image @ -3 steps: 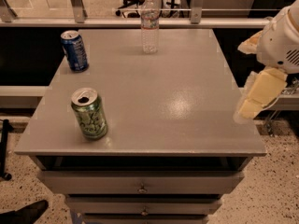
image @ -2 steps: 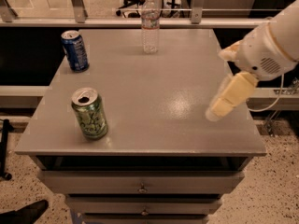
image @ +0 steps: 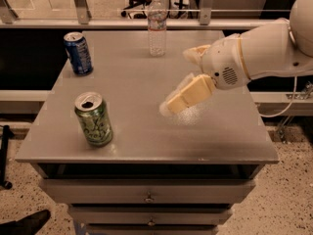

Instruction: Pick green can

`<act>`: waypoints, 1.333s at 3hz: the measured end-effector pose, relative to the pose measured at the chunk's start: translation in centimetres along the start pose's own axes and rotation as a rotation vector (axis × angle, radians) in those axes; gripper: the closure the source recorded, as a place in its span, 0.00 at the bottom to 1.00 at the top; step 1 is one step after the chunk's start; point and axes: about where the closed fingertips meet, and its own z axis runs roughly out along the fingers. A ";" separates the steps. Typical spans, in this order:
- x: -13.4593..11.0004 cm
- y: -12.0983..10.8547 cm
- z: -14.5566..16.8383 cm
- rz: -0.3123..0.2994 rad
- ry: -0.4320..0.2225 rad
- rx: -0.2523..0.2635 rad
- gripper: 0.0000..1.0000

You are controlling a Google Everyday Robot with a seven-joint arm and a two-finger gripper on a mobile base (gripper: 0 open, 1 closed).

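Observation:
The green can (image: 93, 119) stands upright near the front left of the grey table (image: 234, 136). It has pale swirly markings and an opened silver top. My gripper (image: 178, 80) hangs over the middle of the table, to the right of the can and well apart from it. Its beige fingers (image: 190, 94) point left toward the can and are spread open with nothing between them. The white arm (image: 264, 48) reaches in from the right.
A blue can (image: 78, 53) stands at the back left of the table. A clear water bottle (image: 157, 24) stands at the back centre. Drawers (image: 146, 197) sit below the table top. A railing runs behind the table.
My gripper and arm have moved left from the table's right edge to over its middle, closer to the green can. The cans and the bottle have not moved.

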 end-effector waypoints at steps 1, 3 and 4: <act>-2.8 2.5 2.8 0.029 -0.087 -0.028 0.00; -3.3 4.1 5.7 0.005 -0.143 -0.070 0.00; -3.9 5.8 9.6 -0.011 -0.226 -0.120 0.00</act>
